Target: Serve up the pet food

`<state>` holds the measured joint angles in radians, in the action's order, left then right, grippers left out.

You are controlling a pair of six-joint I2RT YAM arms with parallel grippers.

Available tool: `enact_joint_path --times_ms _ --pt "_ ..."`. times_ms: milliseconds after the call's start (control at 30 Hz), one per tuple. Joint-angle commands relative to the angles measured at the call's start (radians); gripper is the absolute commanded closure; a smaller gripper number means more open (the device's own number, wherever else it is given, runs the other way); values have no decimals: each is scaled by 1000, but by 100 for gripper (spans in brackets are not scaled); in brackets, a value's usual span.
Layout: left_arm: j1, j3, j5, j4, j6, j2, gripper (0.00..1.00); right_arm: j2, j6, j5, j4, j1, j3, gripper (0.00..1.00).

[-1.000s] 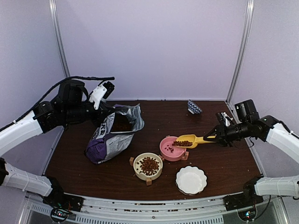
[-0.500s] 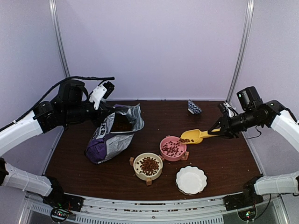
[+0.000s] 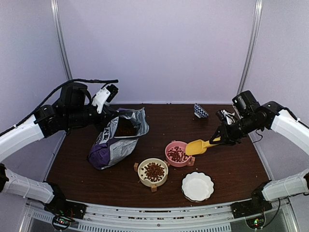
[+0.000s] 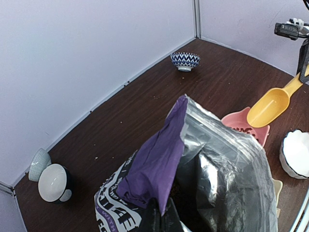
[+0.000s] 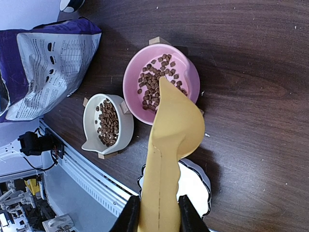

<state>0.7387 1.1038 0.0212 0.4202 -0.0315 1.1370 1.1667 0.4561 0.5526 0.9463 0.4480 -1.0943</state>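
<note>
Smooth matt plastic is seen on the yellow scoop [image 5: 169, 135], and the pet food [image 5: 155, 89] is shown dry and rough. Crinkled shiny foil is seen lining the bag [image 4: 222, 164].

My L arm [image 3: 29, 130] reaches fwd, elbow high, L gripper [image 4: 159, 217] pinched tight. R arm [image 3: 285, 123] stretches inward, R gripper [image 5: 158, 215] part-closed, gripping.

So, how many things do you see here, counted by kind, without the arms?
Bowls: 6 (pink bowl, cream bowl, white scalloped bowl, blue-patterned bowl, pale ribbed bowl, white-and-dark bowl)
Scoops: 1 (yellow scoop)
Bags: 1 (purple bag)
Total: 8
</note>
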Motion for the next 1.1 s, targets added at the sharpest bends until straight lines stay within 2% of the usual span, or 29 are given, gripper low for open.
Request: enact_joint_path --times_ms 0,233,333,467,667,833,1000,1067 --pt "-16 0 14 -24 -7 -12 100 -29 -22 -52 -6 4 -39 95" --pt "-16 -1 -33 -24 -16 -12 100 -70 4 -3 -42 8 -85 95" --pt "-15 -5 -114 -34 -29 -18 100 -104 63 77 -192 38 -105 94" --pt "-13 -3 -206 -35 -41 -4 100 -109 144 159 -408 144 -124 94" --pt "-2 12 -250 -17 -44 27 100 -25 136 173 -550 292 -168 93" --pt "5 9 -253 -17 -45 31 100 172 13 -2 -361 387 -304 93" --pt "10 11 -260 -14 -47 39 100 406 -36 -346 -130 464 -503 95" --pt "12 12 -263 -14 -45 44 100 483 -34 -416 -120 489 -560 95"
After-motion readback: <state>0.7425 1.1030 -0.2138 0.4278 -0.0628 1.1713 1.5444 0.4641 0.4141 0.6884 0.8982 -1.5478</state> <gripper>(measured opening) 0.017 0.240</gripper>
